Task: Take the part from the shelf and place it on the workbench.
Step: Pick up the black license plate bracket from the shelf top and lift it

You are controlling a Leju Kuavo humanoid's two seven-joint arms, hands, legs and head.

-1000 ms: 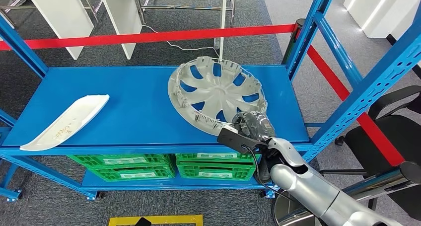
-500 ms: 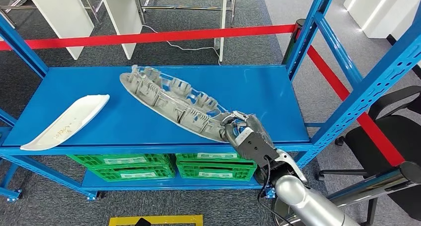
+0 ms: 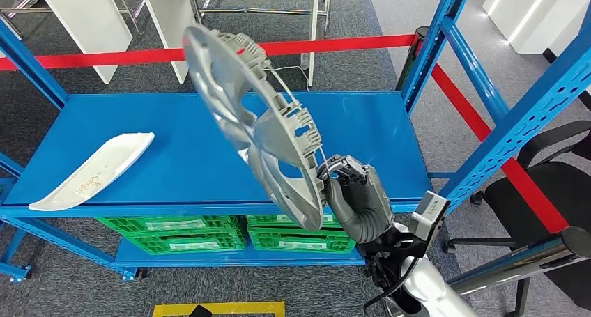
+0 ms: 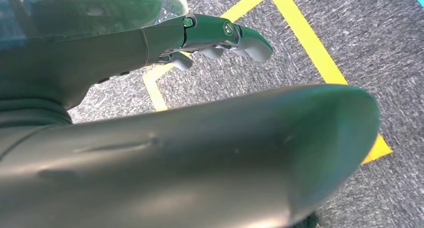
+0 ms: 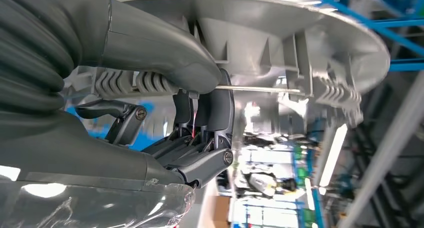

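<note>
Part lifted from the shelf, carry step in hand.
The right hand (image 3: 357, 195) grips the rim of the grey wheel cover (image 3: 261, 122), tilted above the front edge of the blue shelf (image 3: 174, 157); next it needs turning toward the workbench. The left hand (image 4: 210, 37) hangs with nothing in it, fingers straight and close together.

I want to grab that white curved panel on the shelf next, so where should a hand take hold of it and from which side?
Judging by its pose, grip the white curved panel across its narrow width near the middle, coming from above at the shelf's front edge. It lies flat, long and slim, angled toward that edge, with open shelf around it.
</note>
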